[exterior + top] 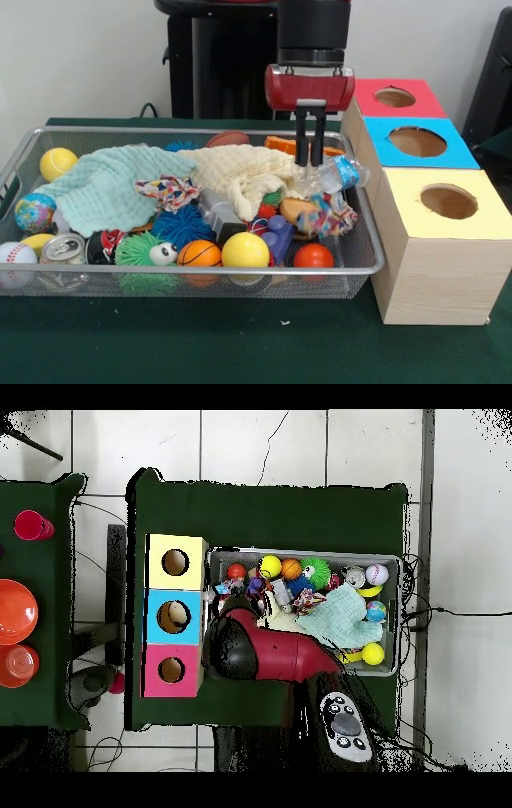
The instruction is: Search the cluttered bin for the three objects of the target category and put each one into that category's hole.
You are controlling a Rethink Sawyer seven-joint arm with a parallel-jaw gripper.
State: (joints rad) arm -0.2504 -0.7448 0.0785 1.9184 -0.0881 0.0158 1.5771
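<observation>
Here your gripper (311,152), fingers nearly together and holding the plastic bottle, hangs over the bin's (364,240) box-side end; the bottle (334,175) is gripped at its tips, long axis pointing toward the blue box (416,142).

It looks like a robotics lab: a green-clothed tabletop (240,352) on a pale tiled floor (260,444), with cables (440,612) trailing off it. Beside the fingers (311,136) stands a row of wooden boxes (436,240) with red, blue and yellow holed tops; below them sits a wire bin (364,264) of toys.
</observation>
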